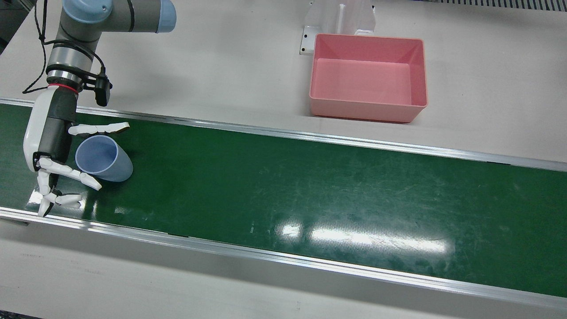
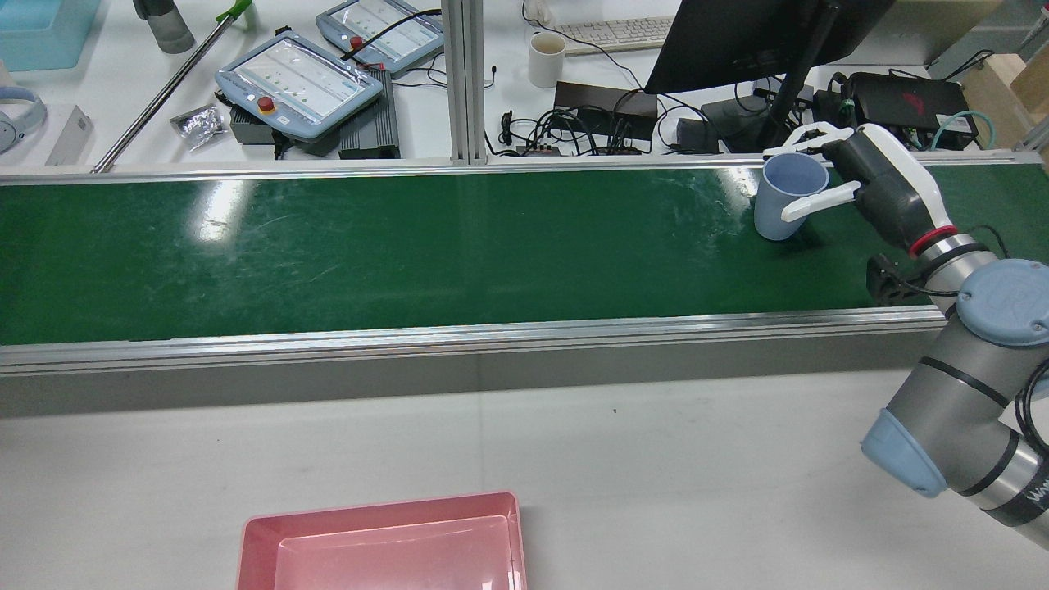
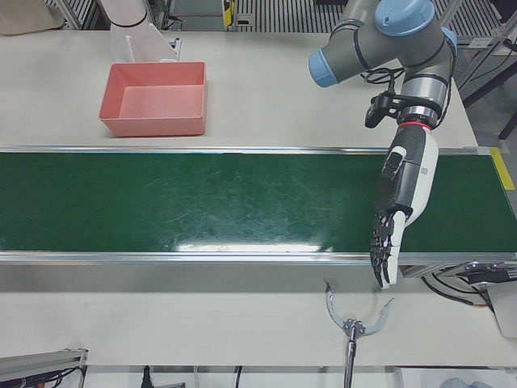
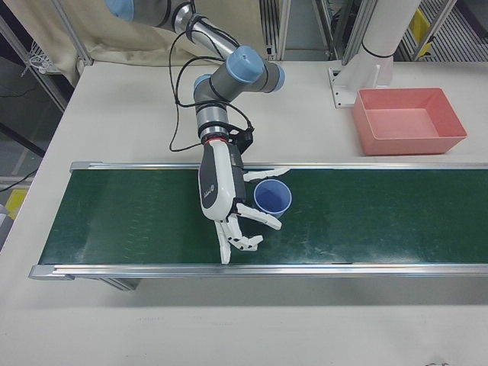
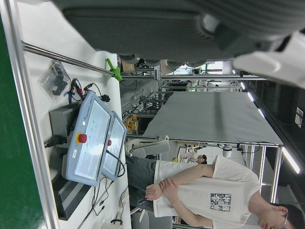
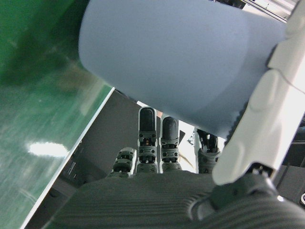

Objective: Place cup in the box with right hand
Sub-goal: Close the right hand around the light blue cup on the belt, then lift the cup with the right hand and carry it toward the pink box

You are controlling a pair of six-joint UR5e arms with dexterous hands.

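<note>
Pale blue plastic cup (image 1: 104, 158), plain and handleless, mouth open upward, standing on the green belt (image 1: 310, 195) near one end, slightly tilted in the rear view. Pink rectangular box (image 1: 368, 77), shallow, open-topped, nothing inside, resting flat on the pale surface (image 1: 221, 66) beyond the belt, well apart from the cup.
</note>
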